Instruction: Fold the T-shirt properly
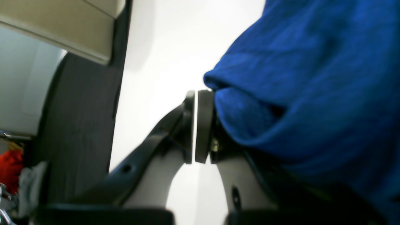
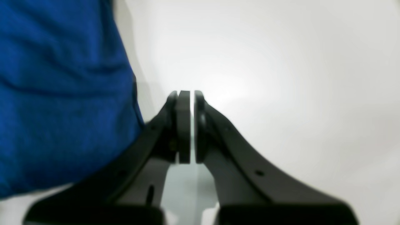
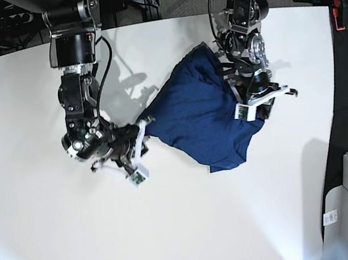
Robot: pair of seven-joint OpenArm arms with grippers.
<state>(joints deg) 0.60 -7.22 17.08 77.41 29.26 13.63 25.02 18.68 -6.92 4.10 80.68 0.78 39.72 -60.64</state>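
Dark blue T-shirt (image 3: 201,112) bunched in the middle of the white table (image 3: 46,245), slightly right of centre in the base view. Long axis slanted, from upper left near the top arm toward lower right, with a hanging corner pointing to the bottom of the frame. Left gripper (image 1: 194,125) with pads almost pressed together, cloth just beside one finger; whether pinching it, cannot tell. Right gripper (image 2: 189,125) nearly closed on nothing, beside the shirt's left edge.
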